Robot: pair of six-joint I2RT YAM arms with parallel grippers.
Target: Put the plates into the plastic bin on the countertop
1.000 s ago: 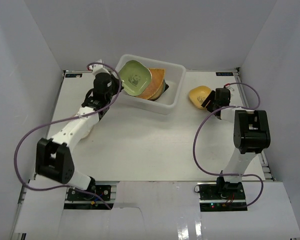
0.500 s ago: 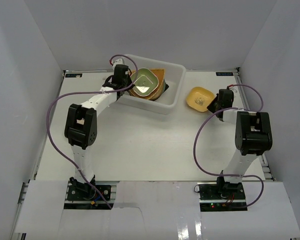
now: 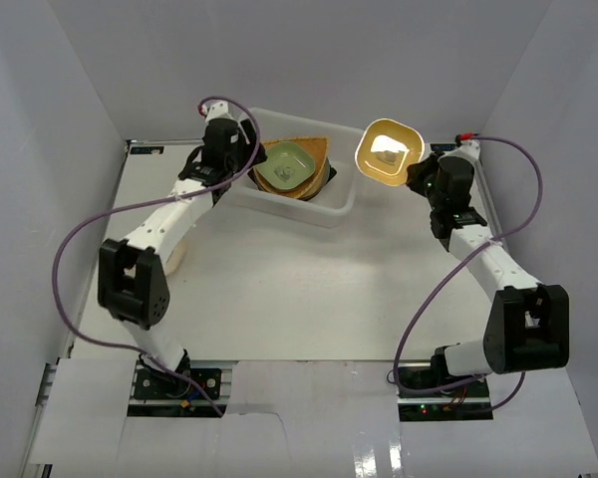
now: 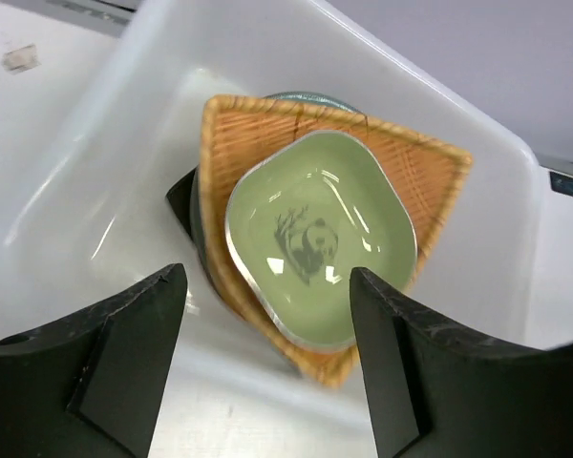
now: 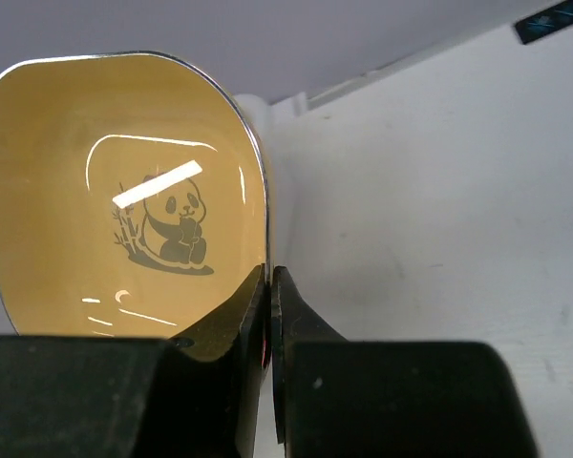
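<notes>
Desk (image 3: 279, 289) white, arm bases at the near edge, both arms reaching to the far side

Right pincer (image 5: 268, 296) pressed together on the rim of the small yellow plate (image 5: 124, 210), pinching its edge between the two fingers. Plate is up off the desk, tipped so its face shows to the top camera, panda print inside. In the top view it sits just beside the right end of the plastic bin (image 3: 344, 194), cannot tell if it overlaps the bin's corner

Left pincer (image 4: 267, 277) spread wide, nothing between the fingers, hanging over the left part of the bin and looking down into it

In the bin, a stack of plates:
- green plate (image 4: 315, 248) on top, rounded square, panda print, lying flat
- woven tan square plate (image 4: 430, 172) right under it, corners sticking out around the green one
- grey-blue round plate (image 4: 306, 95), only a sliver of rim showing at the far side under the woven one
- dark plate edge (image 4: 183, 196) peeking out at the left of the stack, lower down

Bin stands at the far side of the desk, near the back wall
</notes>
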